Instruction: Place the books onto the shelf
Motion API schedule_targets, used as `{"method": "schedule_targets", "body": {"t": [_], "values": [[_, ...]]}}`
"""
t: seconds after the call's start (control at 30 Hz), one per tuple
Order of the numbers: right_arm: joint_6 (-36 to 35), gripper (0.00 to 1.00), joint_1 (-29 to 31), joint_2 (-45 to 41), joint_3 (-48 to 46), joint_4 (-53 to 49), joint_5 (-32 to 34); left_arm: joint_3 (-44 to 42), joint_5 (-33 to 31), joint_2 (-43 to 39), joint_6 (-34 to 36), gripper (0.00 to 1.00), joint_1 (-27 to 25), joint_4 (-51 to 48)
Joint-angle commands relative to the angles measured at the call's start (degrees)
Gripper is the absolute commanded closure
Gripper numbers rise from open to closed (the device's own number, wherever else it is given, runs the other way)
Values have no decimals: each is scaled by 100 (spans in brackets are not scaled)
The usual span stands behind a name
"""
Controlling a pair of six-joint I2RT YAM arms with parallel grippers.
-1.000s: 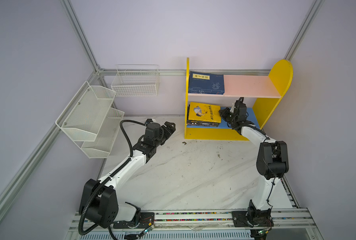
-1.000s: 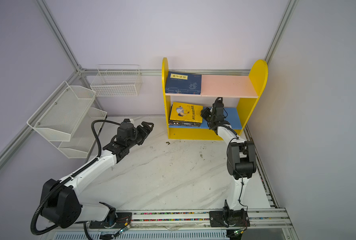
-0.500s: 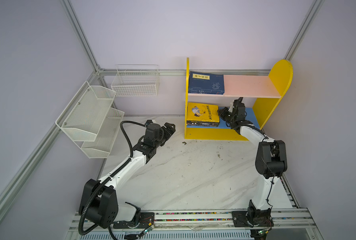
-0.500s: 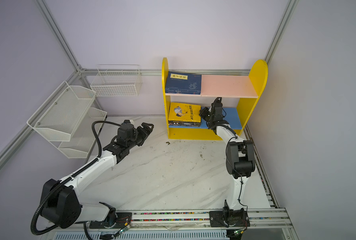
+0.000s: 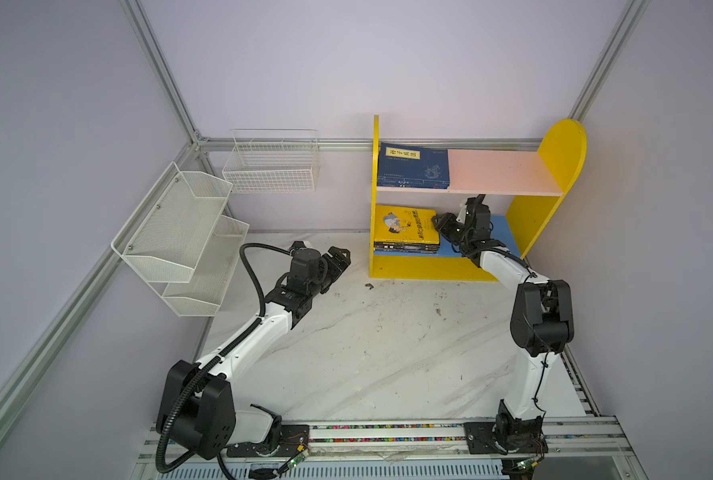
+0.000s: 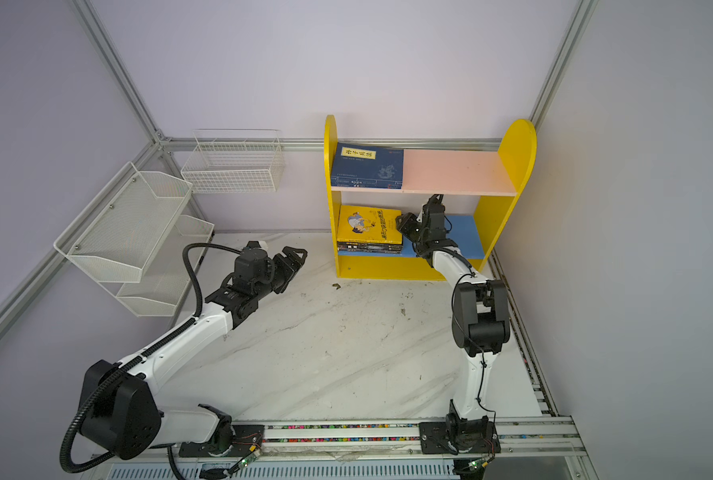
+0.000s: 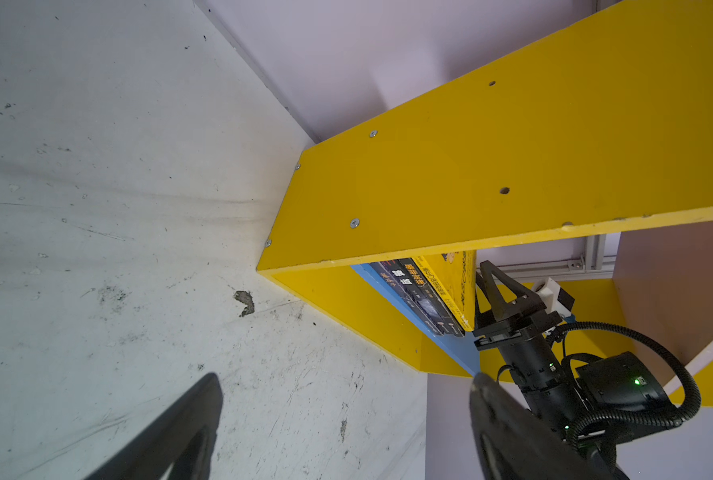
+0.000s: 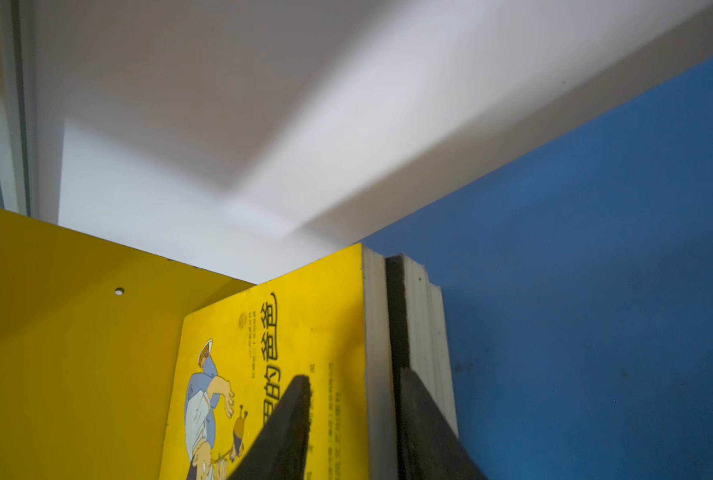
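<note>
One table (image 5: pixel 388 353): is carrying the shelf at its far edge.
Shelf (image 5: pixel 562 153): is standing against the back wall.
Books: a navy book (image 5: pixel 413 166) is lying flat at the upper board's left end; a yellow book (image 5: pixel 404 224) is topping dark books (image 5: pixel 406 248) on the lower board.
Left hand (image 5: pixel 341 255): is hovering over the table, spread wide, empty.
Right hand (image 5: pixel 437 221): fingers (image 8: pixel 288 424) are straddling the yellow book's edge; whether they are squeezing it, I cannot tell.

The right gripper (image 8: pixel 354 373) has 2 matt, grainy black fingers (image 8: pixel 282 432). Between them the yellow book (image 8: pixel 304 332) shows a smooth paper cover and rough page edges. Past the fingertips the shelf (image 8: pixel 64 332) is painted wood, its blue board (image 8: pixel 595 249) matt. Ahead of the fingers (image 7: pixel 180 428) of the left gripper (image 7: pixel 346 376), the table (image 7: pixel 97 187) is scuffed, marble-patterned.
</note>
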Motion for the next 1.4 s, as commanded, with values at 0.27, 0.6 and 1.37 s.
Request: {"method": "schedule_targets", "body": {"t": [0.27,0.6,1.37], "values": [[-176,30,-175,-1700,-940,-142,263,26,-64,-646,1475,0,779,-582],[-767,9,-190,-4139,-3731,-1239,2327,-546,-2160,-989,4899,0,960,-600],[-1197,3,-199,-5293,-5506,-132,4563,-3981,-2393,1000,6048,0,2000,6054]]}}
